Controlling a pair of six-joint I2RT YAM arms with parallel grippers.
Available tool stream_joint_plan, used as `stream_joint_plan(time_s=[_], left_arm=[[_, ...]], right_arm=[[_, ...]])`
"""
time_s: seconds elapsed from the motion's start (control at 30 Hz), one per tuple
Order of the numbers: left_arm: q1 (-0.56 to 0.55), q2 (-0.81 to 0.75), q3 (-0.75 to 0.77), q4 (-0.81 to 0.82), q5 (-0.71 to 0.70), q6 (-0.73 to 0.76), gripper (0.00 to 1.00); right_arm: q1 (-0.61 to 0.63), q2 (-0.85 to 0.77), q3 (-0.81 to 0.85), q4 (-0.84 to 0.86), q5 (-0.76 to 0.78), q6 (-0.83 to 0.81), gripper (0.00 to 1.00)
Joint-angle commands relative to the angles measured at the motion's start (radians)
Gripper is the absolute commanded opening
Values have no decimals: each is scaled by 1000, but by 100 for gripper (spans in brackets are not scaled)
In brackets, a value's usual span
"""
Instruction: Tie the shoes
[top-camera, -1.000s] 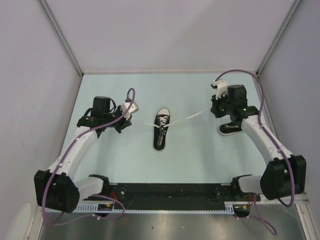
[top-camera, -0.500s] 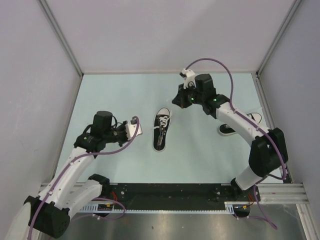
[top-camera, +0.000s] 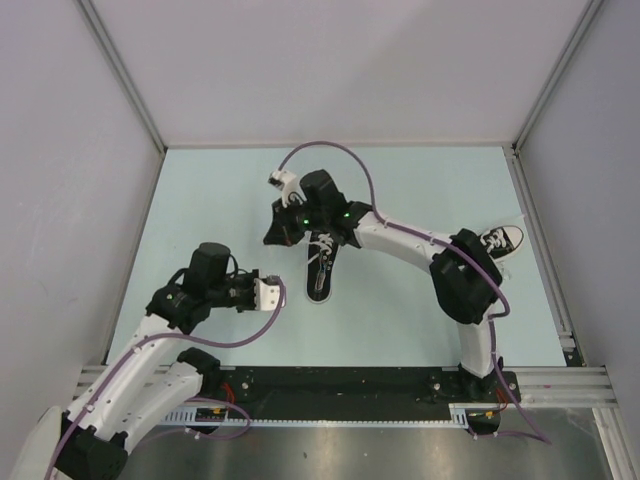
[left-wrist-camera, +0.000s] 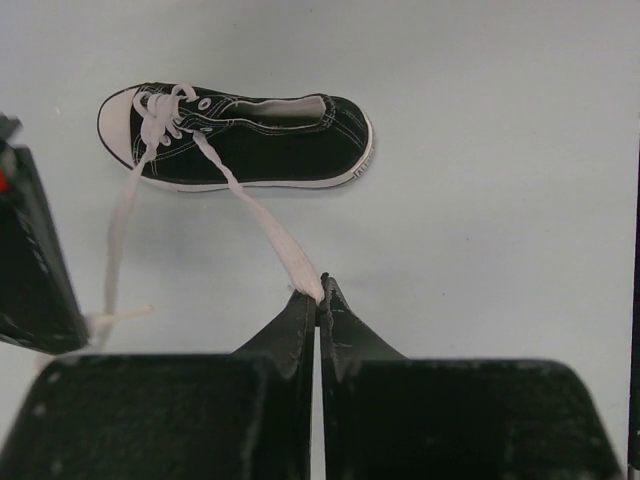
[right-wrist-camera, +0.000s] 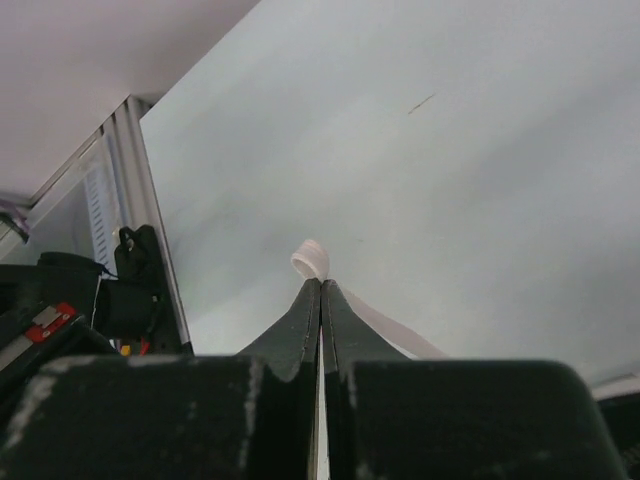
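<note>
Currently: centre shoe (left-wrist-camera: 250, 140), unknotted; left tool (left-wrist-camera: 321, 292) pinched on one lace (left-wrist-camera: 268, 230), right tool (right-wrist-camera: 321, 285) pinched on the other lace (right-wrist-camera: 311, 260); second shoe (top-camera: 500, 240) pending.

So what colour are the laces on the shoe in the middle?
White. The laces on the black shoe show best in the left wrist view.

Barred across the middle by the right arm (top-camera: 400, 237), stretched from its base over the toe of the centre shoe (top-camera: 319, 280). Open table (top-camera: 430, 175) along the far wall (top-camera: 330, 70) and at near middle, save the second shoe (top-camera: 502, 239) at the right edge beside that arm's elbow. Left of the centre shoe, narrowed by a lace (left-wrist-camera: 262, 222) strung to the left gripper (left-wrist-camera: 320, 287).
</note>
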Motion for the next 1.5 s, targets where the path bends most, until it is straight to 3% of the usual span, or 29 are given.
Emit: stream_joint_plan(time_s=[0.0,0.2,0.5,0.67,0.8,1.1,1.27,1.47], left_arm=[[-18,-38,-22,-34,23,107,0],[-21,-56,-61,-44,31,114,0],[-22,-72,-118,-22,6,55,0],[-21,-57,-106,83,-21,-118,0],[-12,57,-37,192,-79,-234,0],[134,592,317,329,-67,-432,0],[194,819,466,340,-41,-526,0],[205,1026,593,260,-12,-586,3]], right_arm=[[30,74,63,40,-61,51,0],[58,147,41,14,-113,68,1],[14,71,61,-92,-150,2,53],[-71,-38,83,-159,-125,-57,55],[-163,-121,54,-237,-124,-118,59],[-341,-254,-67,-415,-112,-283,58],[-318,-334,-156,-449,-76,-376,55],[-113,-371,-169,-483,43,-604,53]])
